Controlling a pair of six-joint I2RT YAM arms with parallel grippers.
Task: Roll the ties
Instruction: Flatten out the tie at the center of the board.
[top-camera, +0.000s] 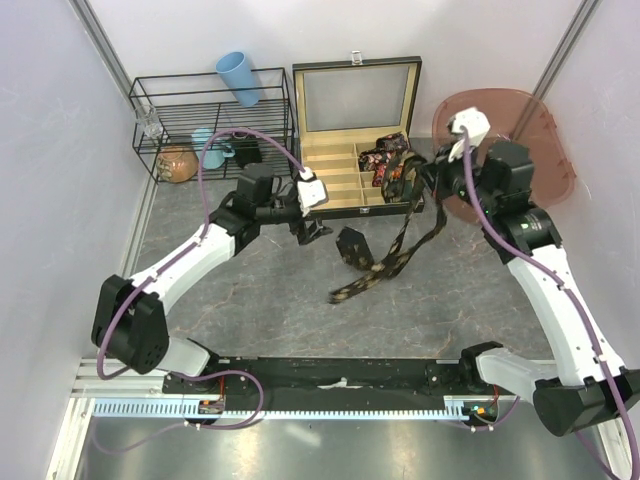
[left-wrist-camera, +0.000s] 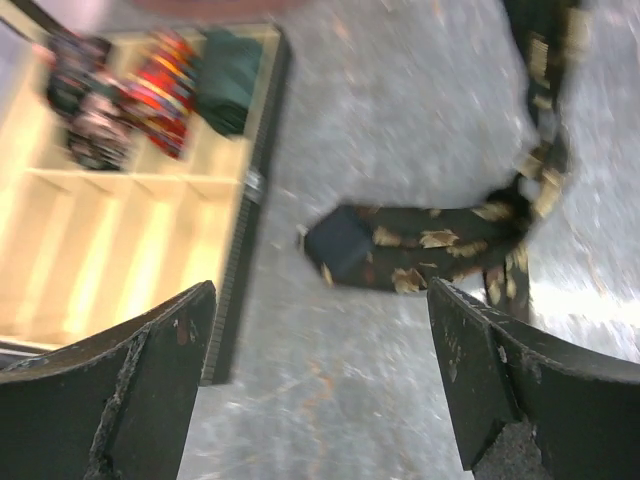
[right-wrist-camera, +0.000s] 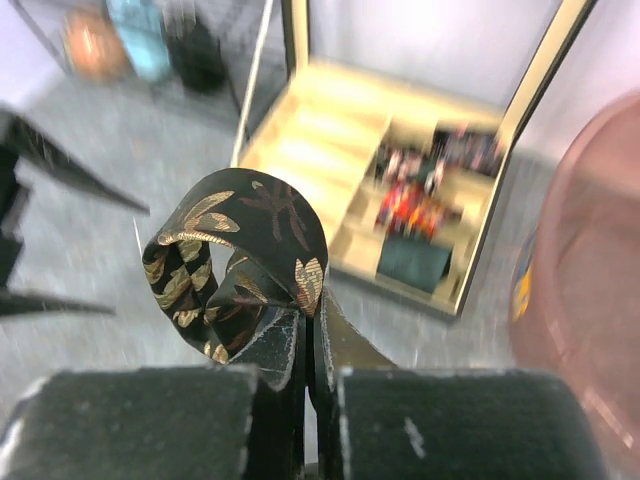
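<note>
A dark tie with tan leaf prints (top-camera: 400, 240) hangs from my right gripper (top-camera: 428, 182) down to the table, with its wide end (top-camera: 351, 246) lying in front of the box. In the right wrist view the gripper (right-wrist-camera: 311, 335) is shut on a loop of this tie (right-wrist-camera: 240, 255). My left gripper (top-camera: 314, 230) is open and empty, just left of the wide end. In the left wrist view the tie's end (left-wrist-camera: 400, 250) lies beyond the gripper's (left-wrist-camera: 320, 292) spread fingers. Several rolled ties (top-camera: 385, 160) sit in the box's right compartments and also show in the left wrist view (left-wrist-camera: 150, 90).
An open wooden box (top-camera: 335, 185) with a raised lid stands at the back centre. A wire rack (top-camera: 210, 125) at the back left holds a blue cup (top-camera: 238, 76), a dark mug (top-camera: 245, 152) and an orange object (top-camera: 176, 163). A pink translucent tray (top-camera: 510, 135) lies at the back right.
</note>
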